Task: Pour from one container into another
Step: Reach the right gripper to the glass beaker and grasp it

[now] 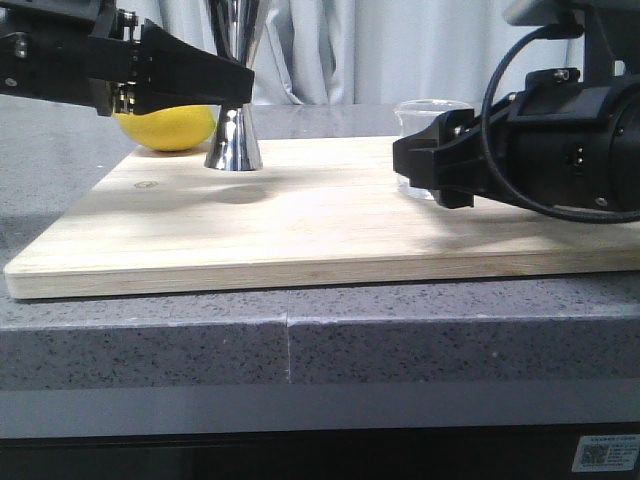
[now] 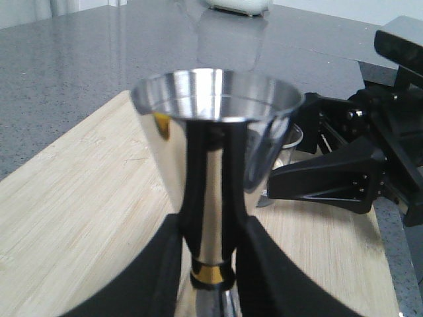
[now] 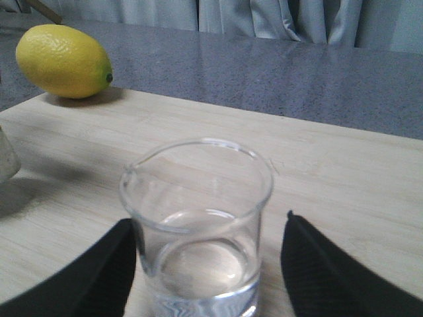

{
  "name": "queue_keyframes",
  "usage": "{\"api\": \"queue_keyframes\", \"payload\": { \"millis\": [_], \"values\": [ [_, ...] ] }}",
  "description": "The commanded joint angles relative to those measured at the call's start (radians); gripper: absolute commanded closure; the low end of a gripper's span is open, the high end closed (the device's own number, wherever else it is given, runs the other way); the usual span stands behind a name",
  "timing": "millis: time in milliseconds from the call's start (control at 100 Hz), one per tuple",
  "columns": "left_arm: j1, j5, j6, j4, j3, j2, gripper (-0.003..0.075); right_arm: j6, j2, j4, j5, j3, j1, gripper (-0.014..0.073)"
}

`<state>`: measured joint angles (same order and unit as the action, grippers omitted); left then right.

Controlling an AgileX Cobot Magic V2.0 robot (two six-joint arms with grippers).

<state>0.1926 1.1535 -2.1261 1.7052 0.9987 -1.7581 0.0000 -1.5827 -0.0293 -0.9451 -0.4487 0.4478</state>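
Board [image 1: 300,235]: one jigger [image 1: 234,140], one beaker [image 3: 197,231]

Even soft daylight, faint shadows on board [image 1: 300,230], blurred near hands

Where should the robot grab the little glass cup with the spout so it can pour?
Probably around the round side wall of the small clear glass beaker, coming in level from the right gripper side. Its fingers already flank the wall, leaving the spout free.
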Motion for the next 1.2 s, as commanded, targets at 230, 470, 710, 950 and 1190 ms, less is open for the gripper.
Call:
{"api": "queue_keyframes", "payload": {
  "millis": [230, 470, 710, 950, 1190],
  "values": [
    [0.007, 0.116, -0.003, 0.068, 0.028, 0.043, 0.0584, 0.0, 0.029, -0.014, -0.088, -0.023, 0.002, 0.0306],
    [0.007, 0.116, -0.003, 0.068, 0.028, 0.043, 0.0584, 0.0, 0.029, -0.024, -0.088, -0.023, 0.002, 0.0342],
    [0.007, 0.116, -0.003, 0.068, 0.028, 0.043, 0.0584, 0.0, 0.029, -0.024, -0.094, -0.023, 0.002, 0.0368],
    [0.007, 0.116, -0.003, 0.068, 0.028, 0.043, 0.0584, 0.0, 0.034, -0.024, -0.128, -0.023, 0.002, 0.0368],
    [0.029, 0.116, -0.003, 0.068, 0.028, 0.043, 0.0584, 0.0, 0.051, -0.024, -0.136, -0.033, 0.002, 0.0368]
  ]
}}
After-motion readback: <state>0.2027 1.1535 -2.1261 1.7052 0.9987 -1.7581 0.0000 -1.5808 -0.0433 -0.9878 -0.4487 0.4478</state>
